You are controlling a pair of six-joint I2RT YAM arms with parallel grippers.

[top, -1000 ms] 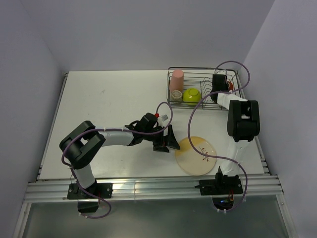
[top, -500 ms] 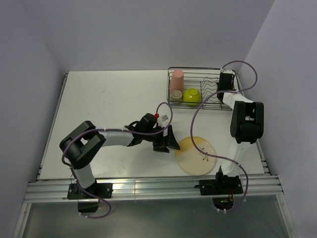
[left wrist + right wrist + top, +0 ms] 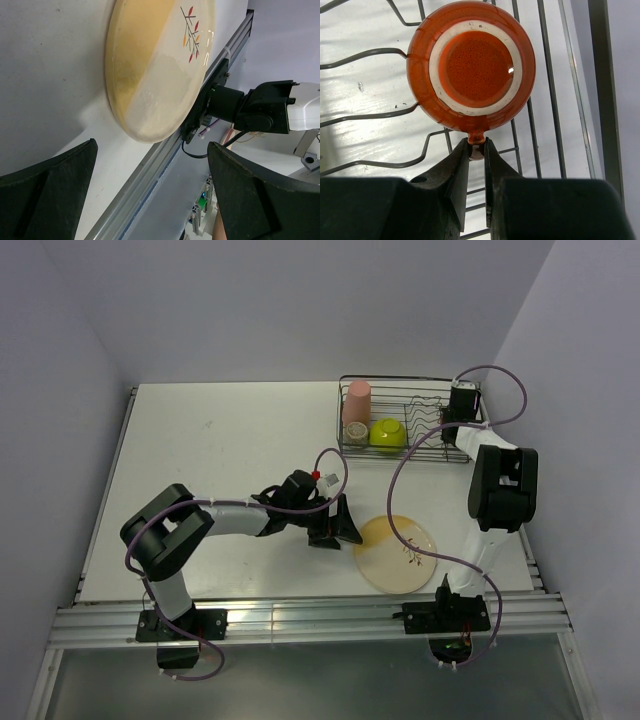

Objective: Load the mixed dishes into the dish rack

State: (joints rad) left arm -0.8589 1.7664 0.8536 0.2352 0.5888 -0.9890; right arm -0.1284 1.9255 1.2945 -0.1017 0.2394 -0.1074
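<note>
Right claw (image 3: 476,148), gripping the orange mug (image 3: 471,65), has moved rightward in the dish rack (image 3: 400,378); left claw (image 3: 152,145) stays spread.

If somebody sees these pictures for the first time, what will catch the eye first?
Most striking is the orange mug, bottom up on the wires of the dish rack, its handle pinched by the right end effector. Next comes the large pale-yellow plate with a twig motif, lying on the table near the front edge, the left end effector open beside it. A pink tumbler and a lime-green bowl stand at the rack's left end.
</note>
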